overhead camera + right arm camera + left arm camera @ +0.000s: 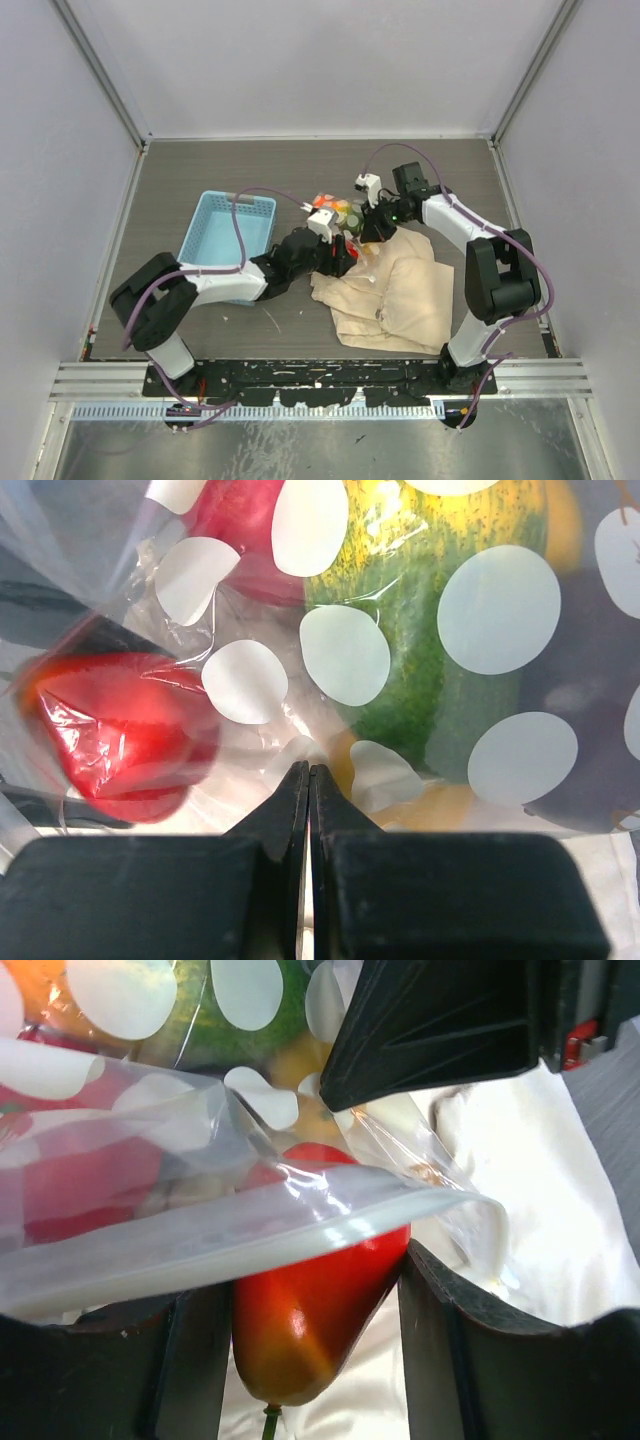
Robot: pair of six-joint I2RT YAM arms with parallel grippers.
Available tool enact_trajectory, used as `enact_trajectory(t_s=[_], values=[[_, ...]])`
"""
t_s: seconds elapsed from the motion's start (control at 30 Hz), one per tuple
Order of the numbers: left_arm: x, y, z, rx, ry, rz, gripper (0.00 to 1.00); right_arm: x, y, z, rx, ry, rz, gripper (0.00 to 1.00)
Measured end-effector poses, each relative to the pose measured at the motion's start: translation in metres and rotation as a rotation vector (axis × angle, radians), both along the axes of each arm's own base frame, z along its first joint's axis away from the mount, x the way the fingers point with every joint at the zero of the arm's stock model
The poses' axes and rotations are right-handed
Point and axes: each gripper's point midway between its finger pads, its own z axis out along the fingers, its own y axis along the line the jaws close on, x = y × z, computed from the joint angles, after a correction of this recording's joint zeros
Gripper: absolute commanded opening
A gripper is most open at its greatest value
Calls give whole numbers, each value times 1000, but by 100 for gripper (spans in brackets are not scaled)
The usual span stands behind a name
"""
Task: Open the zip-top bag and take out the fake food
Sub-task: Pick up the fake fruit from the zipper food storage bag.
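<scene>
The zip-top bag [333, 208] sits a little beyond the middle of the table [220, 170], caught between the two arms. A light blue basket [205, 215] stands at its 9 o'clock and a beige cloth bag [400, 290] lies spread at its 5 o'clock. The left tool [315, 1295] comes in from about 8 o'clock. Its dark fingers [450, 1360] are partly open, and a red-orange fruit [300, 1330] fills the gap and appears to touch both, so it looks gripped. The fruit's stem end points toward 6 o'clock in the left wrist view, clear of the plastic. Its upper half sits behind the clear film, with the white zip strip [200, 1250] lying across it, so it is halfway out of the mouth. The right tool [310, 780] reaches in from about 3 o'clock. Its fingers are closed to a hairline and pinch a fold of the spotted plastic. The other fake food [345, 207] lies inside the bag. Through the white spots I can see a speckled green-and-yellow vegetable [430, 650] at 1 o'clock above that pinch, a red piece [110, 730] at 9 o'clock and another red piece [235, 520] near 11 o'clock.
</scene>
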Motion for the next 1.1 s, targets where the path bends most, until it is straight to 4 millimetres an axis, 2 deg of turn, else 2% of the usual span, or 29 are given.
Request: enact_trajectory(t_s=[0.33,0.7,0.9,1.1], values=[[-29,33,26,18,72,20,22,-2,0,1,10,6,7,2],[-63,85,54,78,146,59,21,-4,0,9,37,-9,30,3],[-63,114,67,81,154,113,14,-2,-3,21,50,-42,28,3],[-43,154,79,48,142,235,12,-2,-4,23,57,-45,25,3]])
